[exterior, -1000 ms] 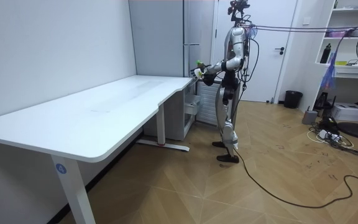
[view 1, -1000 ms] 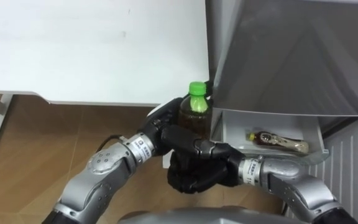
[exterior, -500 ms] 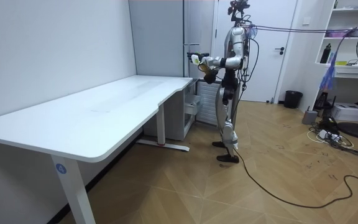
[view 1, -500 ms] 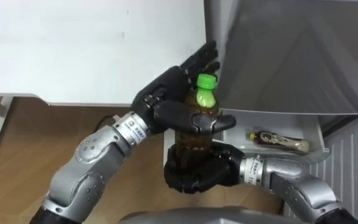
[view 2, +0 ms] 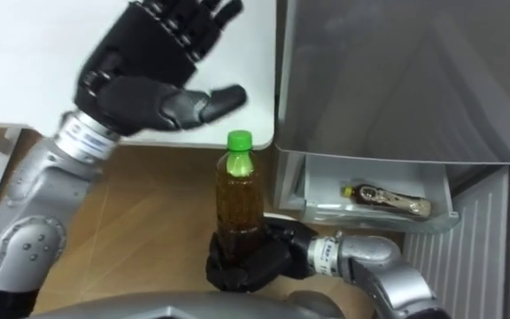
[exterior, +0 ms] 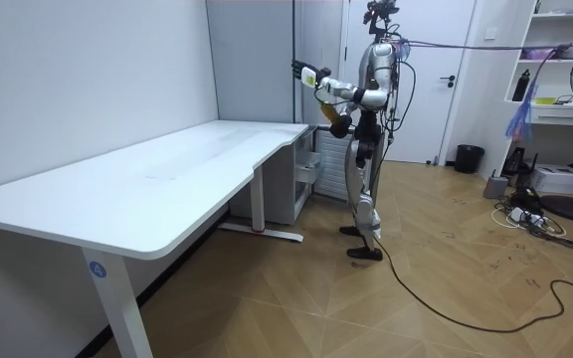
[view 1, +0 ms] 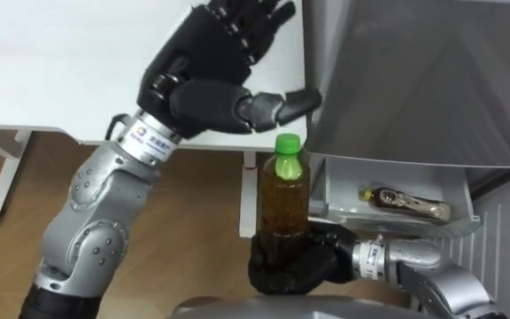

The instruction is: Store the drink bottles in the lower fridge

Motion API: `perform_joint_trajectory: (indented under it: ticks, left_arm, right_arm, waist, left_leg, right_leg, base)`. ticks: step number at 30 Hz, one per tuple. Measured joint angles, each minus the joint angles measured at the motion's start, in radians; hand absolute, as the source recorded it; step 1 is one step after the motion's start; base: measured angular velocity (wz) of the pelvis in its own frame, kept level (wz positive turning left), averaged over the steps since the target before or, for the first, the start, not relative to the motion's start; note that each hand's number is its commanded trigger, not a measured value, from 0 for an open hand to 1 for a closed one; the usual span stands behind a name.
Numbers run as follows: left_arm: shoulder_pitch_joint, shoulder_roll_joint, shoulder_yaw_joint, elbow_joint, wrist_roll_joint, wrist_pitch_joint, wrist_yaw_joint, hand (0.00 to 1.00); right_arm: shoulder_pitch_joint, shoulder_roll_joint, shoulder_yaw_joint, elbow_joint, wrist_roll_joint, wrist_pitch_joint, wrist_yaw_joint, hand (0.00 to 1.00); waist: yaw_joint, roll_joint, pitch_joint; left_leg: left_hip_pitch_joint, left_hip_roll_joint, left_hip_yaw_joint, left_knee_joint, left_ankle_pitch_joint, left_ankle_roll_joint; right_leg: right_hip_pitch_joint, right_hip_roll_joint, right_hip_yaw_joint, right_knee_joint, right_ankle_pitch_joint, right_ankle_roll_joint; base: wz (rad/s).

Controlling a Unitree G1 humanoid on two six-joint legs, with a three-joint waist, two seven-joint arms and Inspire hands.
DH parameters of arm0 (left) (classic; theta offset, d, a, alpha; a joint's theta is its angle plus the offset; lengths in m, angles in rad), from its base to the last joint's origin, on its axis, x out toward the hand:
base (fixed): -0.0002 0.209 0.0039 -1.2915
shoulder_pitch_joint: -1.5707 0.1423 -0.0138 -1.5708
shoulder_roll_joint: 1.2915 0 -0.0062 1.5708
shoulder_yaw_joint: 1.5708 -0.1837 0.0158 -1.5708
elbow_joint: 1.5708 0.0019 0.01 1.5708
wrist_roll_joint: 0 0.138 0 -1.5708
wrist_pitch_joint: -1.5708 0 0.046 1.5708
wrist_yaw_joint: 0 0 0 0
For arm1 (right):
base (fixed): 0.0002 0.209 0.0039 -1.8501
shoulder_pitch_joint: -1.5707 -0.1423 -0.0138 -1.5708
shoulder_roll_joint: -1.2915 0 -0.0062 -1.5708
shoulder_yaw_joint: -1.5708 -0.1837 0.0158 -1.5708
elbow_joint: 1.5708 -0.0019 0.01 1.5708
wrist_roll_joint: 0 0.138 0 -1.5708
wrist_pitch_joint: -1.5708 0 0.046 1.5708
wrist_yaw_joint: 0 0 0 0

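Observation:
A bottle of amber drink with a green cap (view 1: 283,199) (view 2: 238,199) stands upright in my right hand (view 1: 292,263) (view 2: 244,259), whose fingers are curled round its lower part. My left hand (view 1: 211,66) (view 2: 149,75) is raised above the bottle, fingers spread and straight, holding nothing. A second bottle (view 1: 405,203) (view 2: 386,199) lies on its side in the open lower fridge drawer (view 1: 460,218) to the right. In the room view I stand at the grey fridge (exterior: 306,60) by the table's end, the bottle (exterior: 335,119) held in front of me.
The white table (view 1: 78,71) (exterior: 147,189) fills the upper left, its edge just behind my left hand. The grey fridge door (view 1: 423,80) slopes over the drawer on the right. Wooden floor (view 1: 193,221) shows below the table.
My left hand let go of the bottle and rose up and to the left, opening wide. The right hand keeps hold of the bottle, now lower in view.

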Motion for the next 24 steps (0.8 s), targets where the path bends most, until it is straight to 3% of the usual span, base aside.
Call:
perform_joint_trajectory:
  ticks: [2,5,7,9,13,15,19,24]
  left_arm:
    - [0.000,-0.012,0.047,-0.010,-0.007,-0.028,0.030,0.00]
    - [0.000,-0.018,0.112,-0.021,-0.037,-0.043,0.077,0.00]
    - [0.001,-0.020,0.152,-0.019,-0.030,-0.047,0.104,0.00]
    - [0.002,-0.020,0.194,-0.017,-0.027,-0.047,0.128,0.00]
    - [0.020,-0.020,0.272,-0.011,-0.027,-0.049,0.186,0.00]
    - [0.020,-0.020,0.305,0.025,-0.028,-0.049,0.201,0.00]
    - [0.038,-0.036,0.388,0.133,-0.028,-0.049,0.313,0.00]
    - [0.054,-0.042,0.475,0.290,0.071,-0.048,0.459,0.00]
  right_arm:
    - [0.010,0.004,-0.015,0.000,-0.009,0.000,0.000,1.00]
    - [0.011,0.007,-0.026,0.000,-0.015,0.000,0.002,1.00]
    - [0.014,0.016,-0.050,0.000,-0.051,0.000,0.009,1.00]
    - [0.026,0.019,-0.076,-0.001,-0.083,0.000,0.011,1.00]
    - [0.049,0.024,-0.107,-0.001,-0.114,0.000,0.010,1.00]
    - [0.069,0.029,-0.130,0.002,-0.125,0.000,0.010,1.00]
    - [0.087,0.027,-0.138,0.002,-0.125,0.001,-0.002,1.00]
    - [0.088,0.042,-0.154,0.001,-0.143,0.014,-0.029,1.00]
  waist:
    - [0.024,0.004,0.0002]
    - [0.024,0.007,-0.0007]
    - [0.031,0.014,0.0000]
    - [0.046,0.022,-0.0045]
    - [0.068,0.030,-0.0031]
    - [0.079,0.031,-0.0015]
    - [0.106,0.025,-0.0024]
    - [0.138,0.020,-0.0074]
  left_leg:
    - [0.010,0.000,-0.004,-0.004,0.000,0.000]
    - [0.022,0.002,-0.013,-0.011,0.000,0.000]
    - [0.031,0.002,-0.013,-0.014,0.000,0.000]
    - [0.034,0.002,-0.011,-0.016,0.000,0.000]
    - [0.036,0.003,-0.014,-0.016,0.000,0.000]
    - [0.048,0.003,-0.018,-0.020,0.000,0.000]
    - [0.071,0.004,-0.009,-0.034,0.000,0.000]
    - [0.072,0.004,-0.009,-0.037,0.000,0.000]
  right_leg:
    - [0.018,-0.001,-0.002,-0.007,0.000,0.000]
    - [0.035,0.000,-0.006,-0.016,0.000,0.000]
    - [0.046,0.002,-0.005,-0.023,0.000,0.000]
    - [0.046,0.003,-0.003,-0.023,0.000,0.000]
    - [0.049,0.001,-0.005,-0.023,0.000,0.001]
    - [0.064,-0.001,-0.010,-0.027,-0.003,0.002]
    - [0.075,0.000,-0.008,-0.025,-0.010,0.001]
    - [0.073,0.005,-0.007,-0.025,-0.010,0.001]
  base:
    - [0.04]
    - [0.09]
    - [0.02]
    - [-0.02]
    - [0.00]
    - [0.06]
    - [-0.03]
    - [-0.01]
